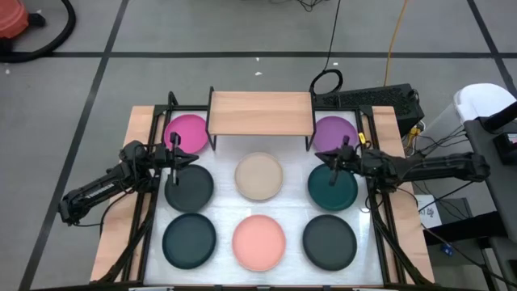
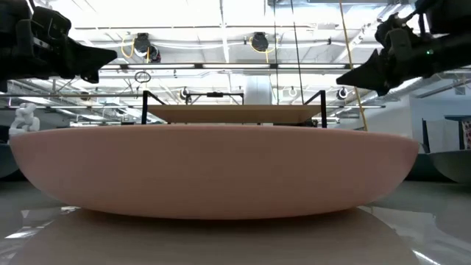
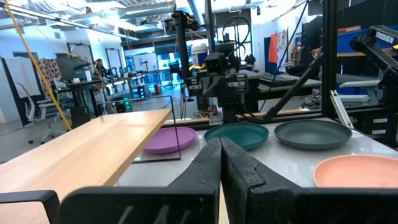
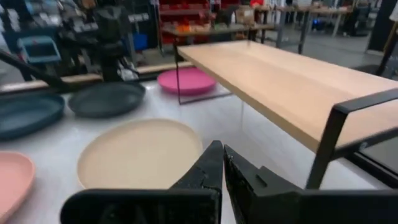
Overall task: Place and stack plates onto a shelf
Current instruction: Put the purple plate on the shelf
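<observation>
Eight plates lie flat on the white tabletop: magenta [image 1: 189,131] and purple [image 1: 333,132] beside the shelf's ends, dark grey [image 1: 189,185], beige [image 1: 259,175] and teal [image 1: 332,187] in the middle row, dark [image 1: 189,239], salmon pink [image 1: 259,242] and dark [image 1: 329,241] in the near row. The light-wood shelf [image 1: 261,112] stands on black legs at the far middle, its top bare. My left gripper [image 1: 192,158] is shut and empty above the far edge of the middle-left dark plate. My right gripper [image 1: 329,161] is shut and empty above the teal plate's far edge.
Black frame rails [image 1: 150,202] run along the table's left and right sides under the arms. A black keyboard-like unit [image 1: 380,99] and cables lie beyond the far right corner. The pink plate [image 2: 213,169] fills the low view just in front of the camera.
</observation>
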Available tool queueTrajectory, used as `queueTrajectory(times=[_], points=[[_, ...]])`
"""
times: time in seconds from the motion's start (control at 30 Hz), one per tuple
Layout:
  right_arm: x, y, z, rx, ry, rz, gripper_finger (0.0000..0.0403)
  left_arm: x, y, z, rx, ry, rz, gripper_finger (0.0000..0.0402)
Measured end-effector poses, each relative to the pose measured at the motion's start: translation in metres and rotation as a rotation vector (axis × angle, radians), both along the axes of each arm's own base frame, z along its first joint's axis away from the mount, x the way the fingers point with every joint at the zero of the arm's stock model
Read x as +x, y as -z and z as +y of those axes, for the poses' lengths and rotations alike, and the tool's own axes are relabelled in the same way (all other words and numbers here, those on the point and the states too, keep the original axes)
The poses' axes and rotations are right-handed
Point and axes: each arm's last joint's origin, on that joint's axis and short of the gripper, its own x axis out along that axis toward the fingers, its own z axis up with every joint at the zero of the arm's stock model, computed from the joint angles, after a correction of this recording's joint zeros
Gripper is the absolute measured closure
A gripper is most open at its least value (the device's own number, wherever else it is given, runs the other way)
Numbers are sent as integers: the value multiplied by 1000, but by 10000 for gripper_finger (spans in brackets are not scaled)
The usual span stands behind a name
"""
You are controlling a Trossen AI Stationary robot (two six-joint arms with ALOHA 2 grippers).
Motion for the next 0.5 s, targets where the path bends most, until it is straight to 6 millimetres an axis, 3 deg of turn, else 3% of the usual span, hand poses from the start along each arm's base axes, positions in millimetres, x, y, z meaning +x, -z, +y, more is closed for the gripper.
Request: queueTrajectory(times=[0.23,0.5], points=[[5,-18,-1,-23,108,150,403,0,0,0,0,0,0,398],[9,-7,-4,-109,306,276,403,0,0,0,0,0,0,398]])
